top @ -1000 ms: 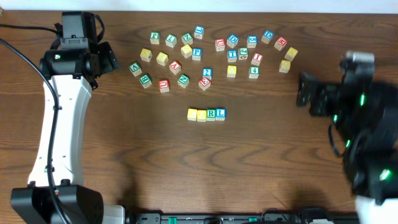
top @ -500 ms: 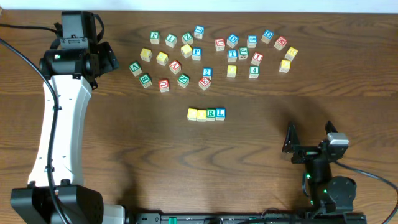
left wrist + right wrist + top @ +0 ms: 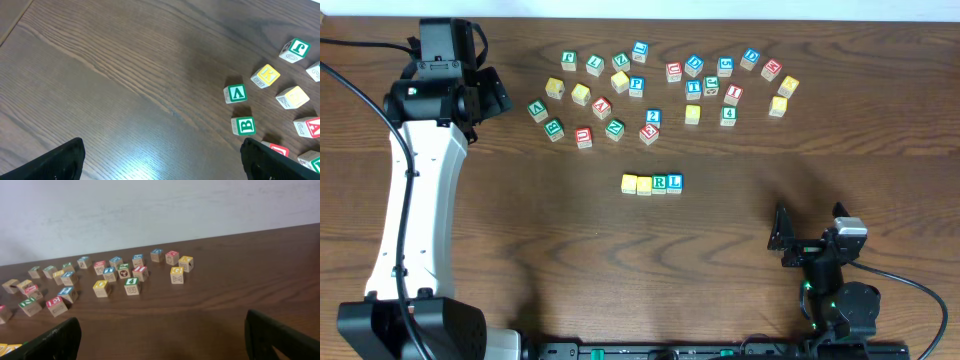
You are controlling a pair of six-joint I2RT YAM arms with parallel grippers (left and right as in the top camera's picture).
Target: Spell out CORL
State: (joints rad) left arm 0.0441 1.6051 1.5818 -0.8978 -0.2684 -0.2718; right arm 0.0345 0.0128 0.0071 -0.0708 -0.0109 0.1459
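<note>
Four cubes stand in a tight row mid-table: a yellow-topped cube, a second yellow-topped cube, the green R cube and the blue L cube. My left gripper is open at the far left, well away from the row; in its wrist view it has only bare wood between its fingers. My right gripper is held well above the table near the front right, open and empty. The row's yellow end just peeks in at the right wrist view's bottom left corner.
Loose letter and number cubes lie in two clusters at the back: a left cluster with the blue P cube, and a right cluster. Green A and B cubes lie right of my left gripper. A white wall backs the table.
The right arm has pulled back from the right side of the table down to the front edge, then shifted slightly left. The left arm and all cubes are unmoved.
</note>
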